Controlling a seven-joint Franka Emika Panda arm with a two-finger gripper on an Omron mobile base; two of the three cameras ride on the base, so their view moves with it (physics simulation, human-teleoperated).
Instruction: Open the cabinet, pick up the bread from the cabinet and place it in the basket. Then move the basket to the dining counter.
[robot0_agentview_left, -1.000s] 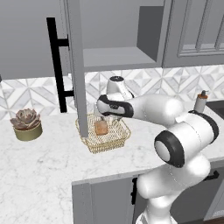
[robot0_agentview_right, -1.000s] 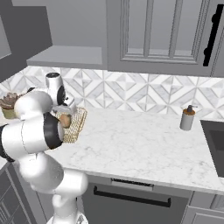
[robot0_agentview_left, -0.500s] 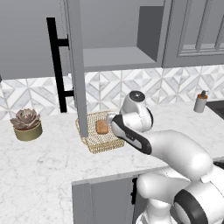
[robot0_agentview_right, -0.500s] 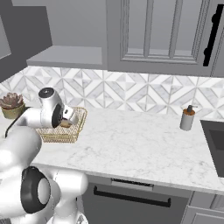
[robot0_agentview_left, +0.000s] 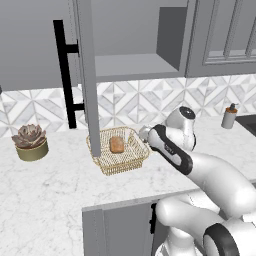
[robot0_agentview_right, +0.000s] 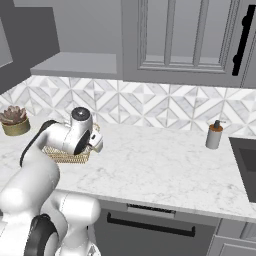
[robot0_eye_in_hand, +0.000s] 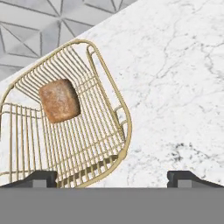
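The bread (robot0_agentview_left: 116, 145), a small golden-brown bun, lies in the gold wire basket (robot0_agentview_left: 121, 164) on the marble worktop under the cabinet (robot0_agentview_left: 131, 64), whose door (robot0_agentview_left: 85, 75) stands swung open. My gripper (robot0_agentview_left: 145, 135) hovers at the basket's right rim, open and holding nothing. In the hand view the bread (robot0_eye_in_hand: 59, 100) rests on the basket's floor, and the basket's rim (robot0_eye_in_hand: 124, 117) runs between the two fingertips of the gripper (robot0_eye_in_hand: 111, 177). From the right base view the gripper (robot0_agentview_right: 98, 142) sits just right of the basket (robot0_agentview_right: 64, 155). The dining counter is out of view.
A potted succulent (robot0_agentview_left: 30, 141) stands left of the basket. A soap dispenser (robot0_agentview_right: 214, 135) stands at the back right, beside a sink (robot0_agentview_right: 247, 162). The open door's black bar handle (robot0_agentview_left: 63, 70) hangs above the worktop. Bare marble stretches right of the basket.
The arm has swung from above the basket over to its right side, and the hand now points down at the rim. The bread stays in the basket.
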